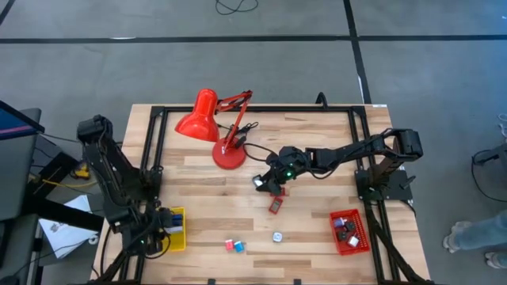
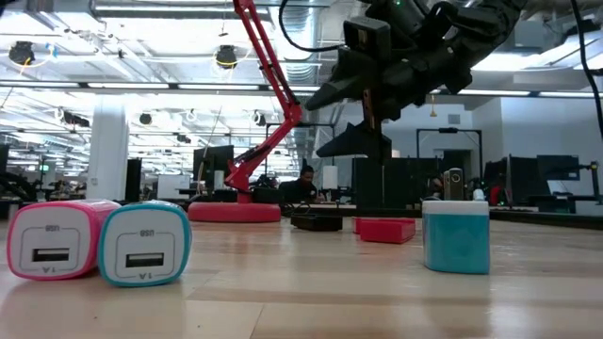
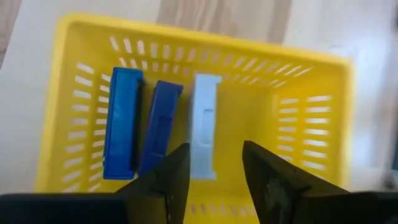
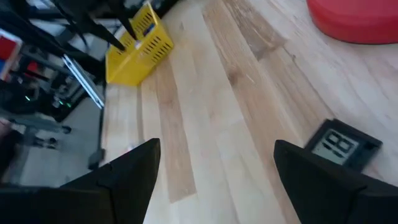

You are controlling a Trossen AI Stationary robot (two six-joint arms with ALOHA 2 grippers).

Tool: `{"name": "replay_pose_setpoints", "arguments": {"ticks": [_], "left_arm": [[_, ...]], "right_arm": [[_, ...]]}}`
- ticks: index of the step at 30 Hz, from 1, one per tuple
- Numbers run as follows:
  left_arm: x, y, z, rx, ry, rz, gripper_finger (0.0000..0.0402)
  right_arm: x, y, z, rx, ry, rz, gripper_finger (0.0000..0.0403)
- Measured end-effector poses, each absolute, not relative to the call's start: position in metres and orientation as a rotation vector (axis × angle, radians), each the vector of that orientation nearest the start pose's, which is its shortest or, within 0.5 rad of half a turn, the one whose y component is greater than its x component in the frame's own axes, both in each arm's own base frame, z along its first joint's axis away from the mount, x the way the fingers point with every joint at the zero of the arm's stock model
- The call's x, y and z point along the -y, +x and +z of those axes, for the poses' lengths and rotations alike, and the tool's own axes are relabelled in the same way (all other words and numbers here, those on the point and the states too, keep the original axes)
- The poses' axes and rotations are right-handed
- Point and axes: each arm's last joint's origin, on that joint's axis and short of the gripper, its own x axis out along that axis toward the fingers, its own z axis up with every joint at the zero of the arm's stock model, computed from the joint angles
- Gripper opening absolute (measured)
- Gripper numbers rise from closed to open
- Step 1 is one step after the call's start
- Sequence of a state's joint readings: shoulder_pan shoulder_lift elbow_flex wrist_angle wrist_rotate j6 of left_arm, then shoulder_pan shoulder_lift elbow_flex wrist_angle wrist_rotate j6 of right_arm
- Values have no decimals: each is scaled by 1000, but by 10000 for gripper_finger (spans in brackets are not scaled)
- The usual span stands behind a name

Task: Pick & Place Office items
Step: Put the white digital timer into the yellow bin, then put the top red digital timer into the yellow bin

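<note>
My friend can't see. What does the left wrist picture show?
A yellow basket seen from above holds three small blocks side by side: two blue blocks and one white block. The left claw hangs open over it, holding nothing.

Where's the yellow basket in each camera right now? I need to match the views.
High view: yellow basket at the table's front left, under the left gripper.
Low view: not in it.
Left wrist view: basket fills the picture, three blocks inside.
Right wrist view: far off, across the table.
Shared landmark: the red lamp base.
</note>
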State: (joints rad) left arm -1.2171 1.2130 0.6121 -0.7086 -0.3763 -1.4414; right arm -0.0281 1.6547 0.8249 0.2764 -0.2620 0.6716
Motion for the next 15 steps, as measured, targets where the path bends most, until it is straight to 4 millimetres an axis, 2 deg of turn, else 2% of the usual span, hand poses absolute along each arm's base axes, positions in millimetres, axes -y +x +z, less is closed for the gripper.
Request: {"name": "replay_pose_setpoints", "arguments": {"ticks": [5,9,12,15], "left_arm": [[162,73,190,-1063,-376,21,141],[151,76,205,-867,-362,13,139],[139,82,216,-725,-375,60,139],[128,92,223,-660,-368,109,141]], "right_arm": [[0,331,182,-592,525,43,306],[-12,325,195,-695,327,-29,306],[-22,315,195,-816,278,-48,306],[-30,307,190,-914,322,-70,306]]}}
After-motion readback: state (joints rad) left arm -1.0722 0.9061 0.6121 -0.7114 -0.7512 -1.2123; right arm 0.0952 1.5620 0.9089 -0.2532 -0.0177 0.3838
